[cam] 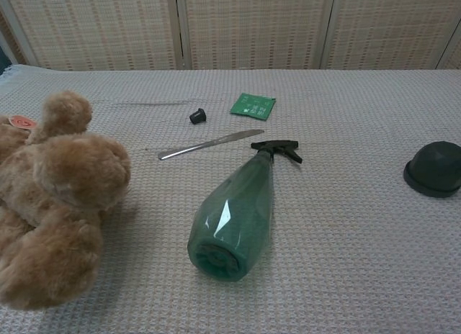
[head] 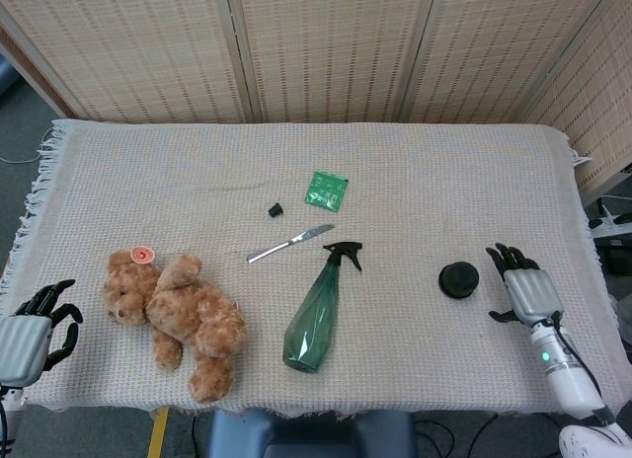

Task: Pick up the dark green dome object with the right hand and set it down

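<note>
The dark green dome object point(head: 458, 279) sits on the cloth-covered table point(head: 444, 182) at the right; in the chest view it shows as the dome point(cam: 434, 169) at the right edge. My right hand point(head: 521, 288) is just right of the dome, a small gap away, holding nothing with its fingers apart and pointing away from me. My left hand point(head: 30, 330) is at the table's front left corner, fingers loosely curled, holding nothing. Neither hand shows in the chest view.
A green spray bottle point(head: 318, 315) lies on its side in the middle front. A brown teddy bear point(head: 180, 317) lies front left. A metal knife point(head: 289, 244), a small black cap point(head: 276, 210) and a green packet point(head: 326, 190) lie further back.
</note>
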{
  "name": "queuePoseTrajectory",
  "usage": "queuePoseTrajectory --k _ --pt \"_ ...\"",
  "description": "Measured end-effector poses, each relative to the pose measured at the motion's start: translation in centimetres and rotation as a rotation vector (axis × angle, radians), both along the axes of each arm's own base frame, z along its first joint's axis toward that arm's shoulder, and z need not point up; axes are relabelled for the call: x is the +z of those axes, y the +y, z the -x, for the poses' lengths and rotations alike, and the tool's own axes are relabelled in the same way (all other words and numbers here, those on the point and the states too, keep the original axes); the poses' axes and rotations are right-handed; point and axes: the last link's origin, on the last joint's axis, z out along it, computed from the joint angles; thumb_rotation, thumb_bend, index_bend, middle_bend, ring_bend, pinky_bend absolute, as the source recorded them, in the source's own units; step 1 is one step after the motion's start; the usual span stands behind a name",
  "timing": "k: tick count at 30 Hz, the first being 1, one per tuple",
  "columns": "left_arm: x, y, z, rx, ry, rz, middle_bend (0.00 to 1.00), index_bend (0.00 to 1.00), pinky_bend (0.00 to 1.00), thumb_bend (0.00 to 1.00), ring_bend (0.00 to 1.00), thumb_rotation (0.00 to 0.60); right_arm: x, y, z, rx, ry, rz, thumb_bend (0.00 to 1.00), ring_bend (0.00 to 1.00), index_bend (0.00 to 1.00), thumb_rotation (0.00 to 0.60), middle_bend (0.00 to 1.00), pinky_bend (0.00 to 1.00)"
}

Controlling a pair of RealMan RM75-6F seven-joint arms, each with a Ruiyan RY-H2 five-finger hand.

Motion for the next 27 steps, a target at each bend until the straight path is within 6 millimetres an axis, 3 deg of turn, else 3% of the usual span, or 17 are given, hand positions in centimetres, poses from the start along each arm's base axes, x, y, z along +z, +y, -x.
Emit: queuePoseTrajectory --k 9,21,27 --pt "0.0 0.1 0.0 0.001 0.005 0.002 0.15 0.54 0.39 0.53 0.17 0.600 -2.0 -3.2 -1.0 -0.070 -0.021 -0.091 0.06 0.05 0.04 0.600 0.00 0.20" --pt "0.0 0.0 0.0 -0.001 0.005 0.006 0.15 0.53 0.39 0.53 0.17 0.600 -4.4 -5.5 -1.8 -0.107 -0.011 -0.153 0.06 0.10 0.06 0.600 0.04 0.21" --pt "-0.1 0.1 0.0 0.000 0.006 0.007 0.15 0.53 0.39 0.53 0.17 0.600 -5.4 -6.5 -2.0 -0.127 -0.021 -0.160 0.06 0.17 0.11 0.600 0.11 0.37"
